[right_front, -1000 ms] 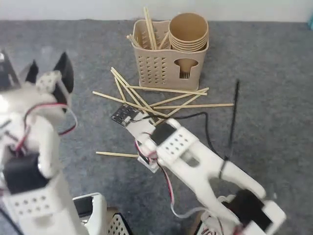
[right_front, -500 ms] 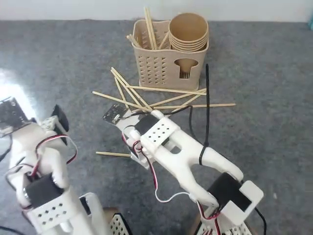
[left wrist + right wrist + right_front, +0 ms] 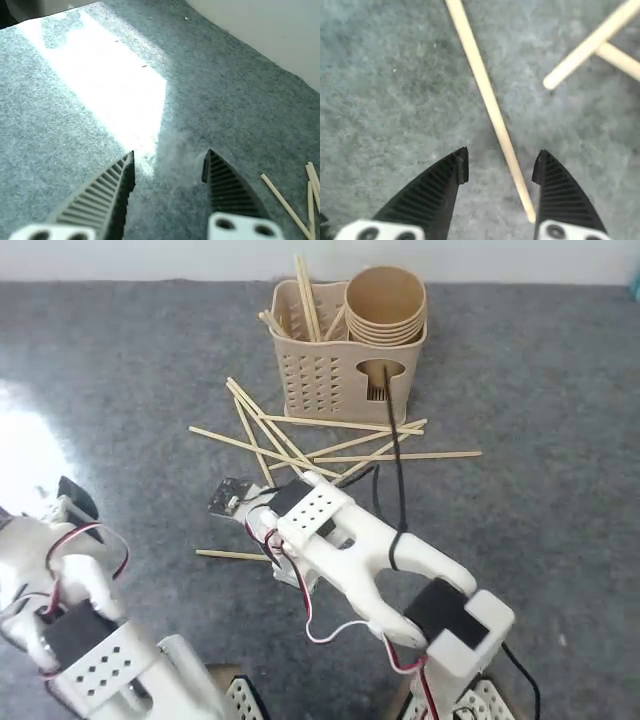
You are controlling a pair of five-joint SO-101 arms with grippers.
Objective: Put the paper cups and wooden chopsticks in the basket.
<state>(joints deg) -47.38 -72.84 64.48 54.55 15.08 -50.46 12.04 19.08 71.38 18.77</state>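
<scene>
Looking down from above, the basket [image 3: 345, 375] stands at the far side of the tabletop [image 3: 560, 380]. The paper cups [image 3: 386, 302] are already inside it, stacked in one half. A few chopsticks [image 3: 306, 295] stand up in the other half. So I think the cup part is done.

The stick part is not done. A pile of loose chopsticks [image 3: 320, 445] lies on the tabletop in front of the basket. One lone chopstick [image 3: 236, 555] lies by itself, closer to the arms. The right arm [image 3: 345, 540] bends down at the near edge of the pile. The left arm [image 3: 75, 630] sits off to the side, well apart from the sticks.

From the left wrist, the left fingers [image 3: 110, 197] are spread apart. Nothing is between them, just grey tabletop. Some stick ends [image 3: 285, 202] lie out past one finger, not touching it.

From the right wrist, the right fingers [image 3: 435, 192] are spread apart too, and they look low over the tabletop. One stick [image 3: 487, 100] runs from in front of the fingers into the gap between them, nearer to one finger. It is not pinched yet. I can't tell which stick it is. More stick tips [image 3: 597, 40] lie farther ahead of the fingers.

I think every stick on the tabletop has yet to go in the basket.
</scene>
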